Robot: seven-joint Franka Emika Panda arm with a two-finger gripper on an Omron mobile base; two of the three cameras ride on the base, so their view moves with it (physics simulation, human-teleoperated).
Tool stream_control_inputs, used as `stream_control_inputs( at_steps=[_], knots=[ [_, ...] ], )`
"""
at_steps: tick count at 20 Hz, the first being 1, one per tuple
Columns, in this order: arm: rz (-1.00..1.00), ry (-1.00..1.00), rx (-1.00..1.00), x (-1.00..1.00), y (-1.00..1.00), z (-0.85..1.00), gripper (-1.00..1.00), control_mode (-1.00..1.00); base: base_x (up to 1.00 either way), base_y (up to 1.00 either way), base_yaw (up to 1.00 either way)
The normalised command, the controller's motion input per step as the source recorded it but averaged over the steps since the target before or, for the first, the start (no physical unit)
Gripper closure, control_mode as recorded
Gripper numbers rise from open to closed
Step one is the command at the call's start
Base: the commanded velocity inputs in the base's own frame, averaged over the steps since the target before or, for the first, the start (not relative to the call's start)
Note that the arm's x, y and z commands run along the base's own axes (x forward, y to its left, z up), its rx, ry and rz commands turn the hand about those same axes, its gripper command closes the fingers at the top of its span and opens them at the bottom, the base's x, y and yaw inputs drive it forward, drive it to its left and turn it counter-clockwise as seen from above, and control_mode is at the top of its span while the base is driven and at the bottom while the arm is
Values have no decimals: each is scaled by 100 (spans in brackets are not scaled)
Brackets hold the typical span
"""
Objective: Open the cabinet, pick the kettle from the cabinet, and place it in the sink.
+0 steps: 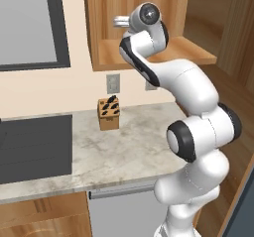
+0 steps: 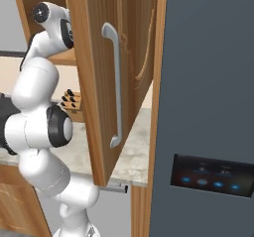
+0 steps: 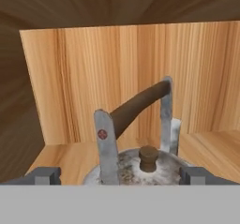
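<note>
Right base view is showing the cabinet [image 2: 99,82] with its door swung wide toward us, bar handle facing out; left base view is showing our arm reaching up into the open cabinet over the pale shelf [image 1: 188,50], with the marble bench [image 1: 124,142] and a knife block [image 1: 109,113] below it, and the dark sink [image 1: 34,147] at the left of the bench. Hand view is showing the kettle [image 3: 140,164] sitting on that shelf, directly ahead of the end effector [image 3: 121,176]; the jaws are standing fully apart, one tip on each side of the kettle's body, gripping nothing. We are judging the step in hand to be the grasp: we should be reaching a little further forward so the tips straddle the dark arched handle [image 3: 136,108] or the lid, keeping centred, then closing squarely; a skewed close could tip the kettle. The handle's long axis is running diagonally across the hand view, lower left to upper right; we cannot tell where the spout is pointing.
</note>
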Motion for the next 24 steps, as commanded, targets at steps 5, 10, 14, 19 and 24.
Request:
stream_control_inputs(
  at_steps=[5,10,14,19,24],
  knots=[
    [-5,3,0,19,4,-5,-100,-100,0,0,0],
    [-4,3,0,20,1,-4,-100,-100,0,0,0],
    [-3,0,0,23,0,-3,-100,-100,0,0,0],
    [-1,0,0,16,0,0,-100,-100,0,0,0],
    [-1,0,0,5,0,-1,-100,-100,0,0,0]
  ],
)
